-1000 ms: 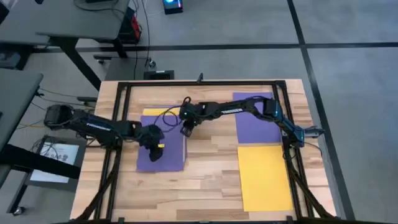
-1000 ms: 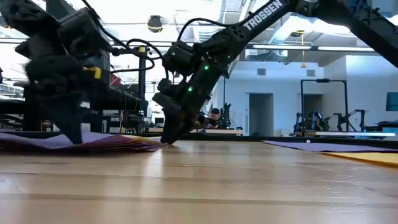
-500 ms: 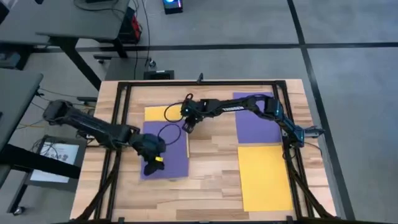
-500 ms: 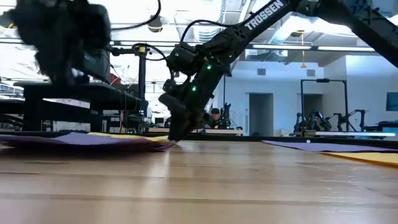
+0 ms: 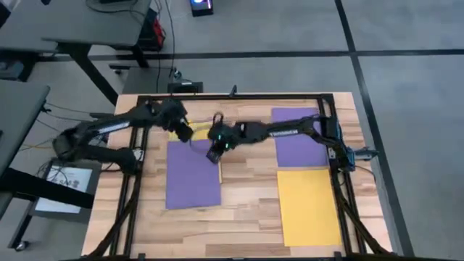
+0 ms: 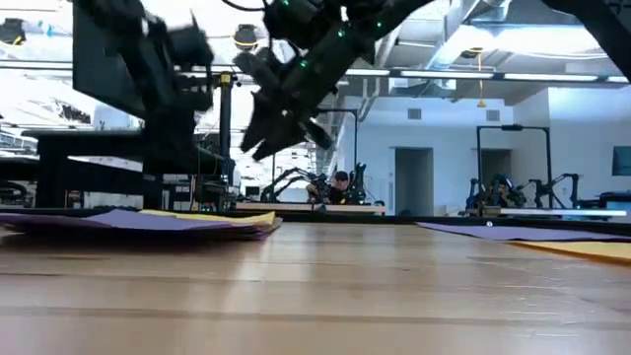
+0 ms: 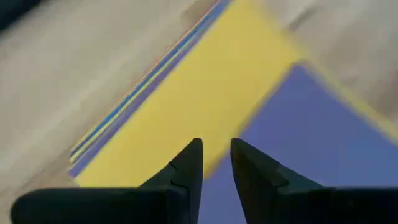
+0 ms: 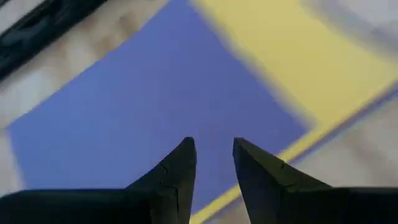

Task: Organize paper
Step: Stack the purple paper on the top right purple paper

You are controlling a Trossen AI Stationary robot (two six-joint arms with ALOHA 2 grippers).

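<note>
High view shows my left tool above the stack's far yellow sheet and right tool above the purple sheet on the bench. Both are open a crack, empty. Dropping crooked could wrinkle it.

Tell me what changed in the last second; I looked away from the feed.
The left tool rose off the purple sheet and swung to the stack's far yellow sheet. The right tool lifted off the stack's edge. The purple sheet ended nearer the front. Right-side purple and yellow sheets stayed.
</note>
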